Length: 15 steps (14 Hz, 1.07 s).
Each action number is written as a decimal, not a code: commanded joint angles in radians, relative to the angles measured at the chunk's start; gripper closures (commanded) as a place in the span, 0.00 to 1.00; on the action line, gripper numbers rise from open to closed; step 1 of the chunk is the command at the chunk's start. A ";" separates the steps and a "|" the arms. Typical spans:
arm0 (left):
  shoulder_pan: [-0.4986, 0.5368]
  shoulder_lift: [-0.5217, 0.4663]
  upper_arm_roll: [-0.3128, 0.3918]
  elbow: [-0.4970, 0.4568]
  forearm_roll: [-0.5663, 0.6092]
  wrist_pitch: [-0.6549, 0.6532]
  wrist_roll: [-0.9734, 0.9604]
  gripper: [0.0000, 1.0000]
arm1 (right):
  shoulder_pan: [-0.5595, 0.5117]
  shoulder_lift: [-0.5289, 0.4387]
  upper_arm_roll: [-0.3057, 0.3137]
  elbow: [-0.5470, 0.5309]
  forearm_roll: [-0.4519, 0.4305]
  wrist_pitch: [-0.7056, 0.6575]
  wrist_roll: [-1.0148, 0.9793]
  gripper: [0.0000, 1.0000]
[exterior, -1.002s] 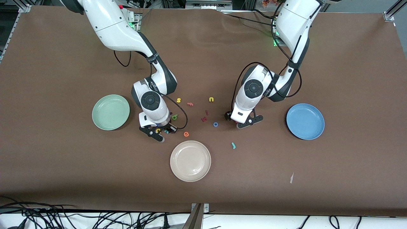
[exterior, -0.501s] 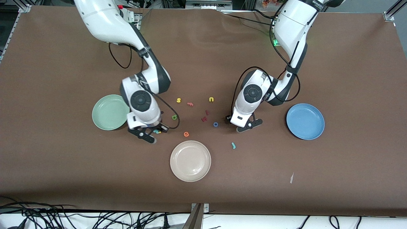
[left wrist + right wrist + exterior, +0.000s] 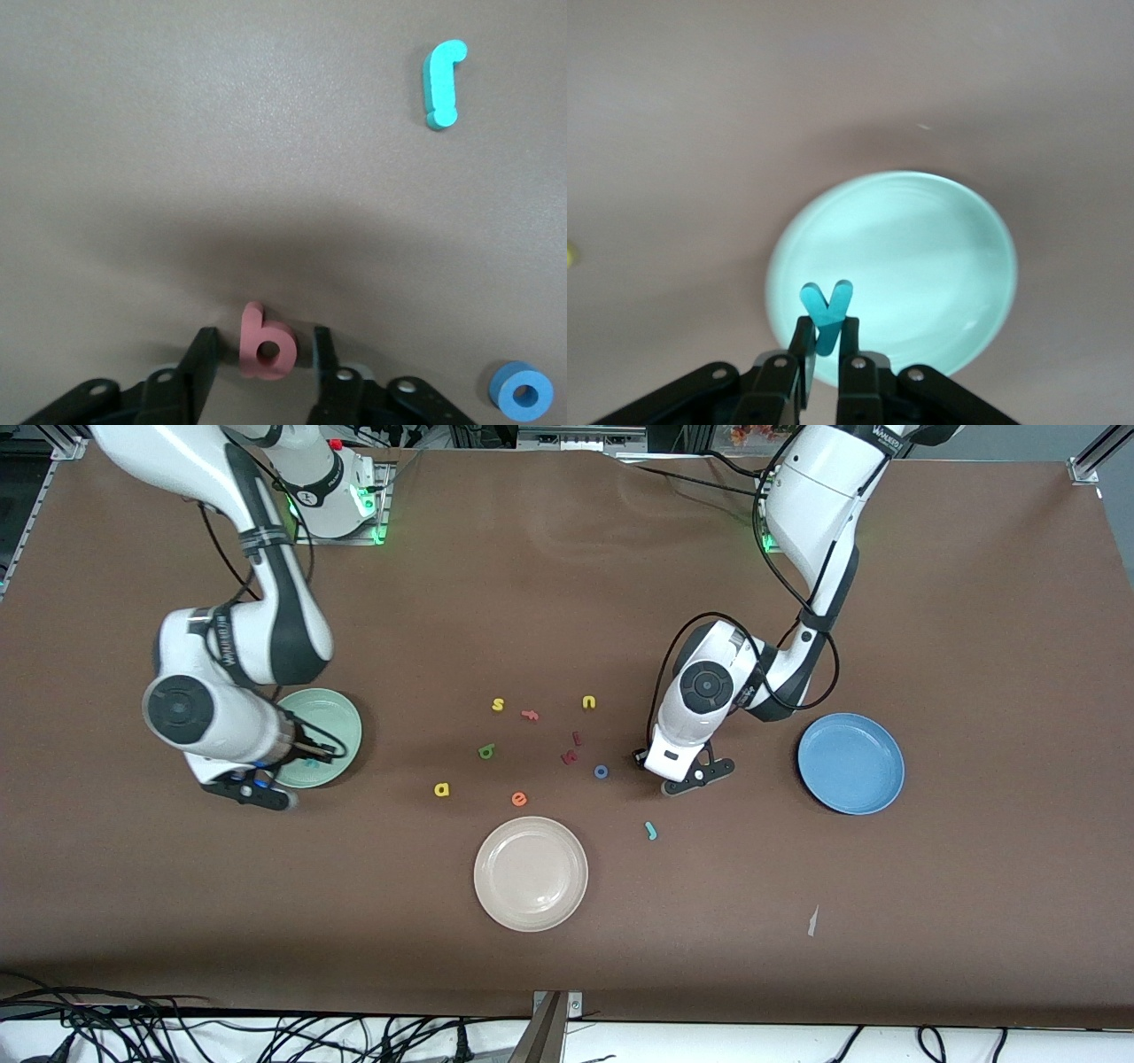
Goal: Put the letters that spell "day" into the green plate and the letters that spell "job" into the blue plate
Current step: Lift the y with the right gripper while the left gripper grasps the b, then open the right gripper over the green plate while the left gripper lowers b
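Teal "y": pinched in right gripper over green plate. Pink "b": on table between parted fingers of left gripper, untouched; blue plate at its three o'clock in front view.

A round beige-white plate lies on the brown table, with a small orange foam "e" beside its rim.

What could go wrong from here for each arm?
The right gripper holds the teal y near the green plate's rim, so a release now might miss. The left gripper straddles the pink b with gaps at both sides; closing may twist it.
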 commanded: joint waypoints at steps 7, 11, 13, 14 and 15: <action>0.001 0.015 0.002 0.023 0.039 -0.011 0.002 0.85 | 0.022 -0.086 -0.002 -0.248 0.010 0.209 -0.051 0.00; 0.056 -0.024 0.000 0.079 0.037 -0.170 0.106 0.91 | 0.115 -0.031 0.007 -0.073 0.012 0.116 0.031 0.00; 0.100 -0.053 0.000 0.121 0.036 -0.305 0.211 0.91 | 0.181 0.052 0.007 0.025 0.074 0.135 0.120 0.00; 0.132 -0.082 -0.001 0.112 0.036 -0.336 0.265 0.91 | 0.206 0.104 0.007 0.085 0.117 0.136 0.163 0.00; 0.160 -0.108 -0.001 0.106 0.037 -0.370 0.331 0.91 | 0.227 0.150 0.007 0.136 0.142 0.138 0.192 0.00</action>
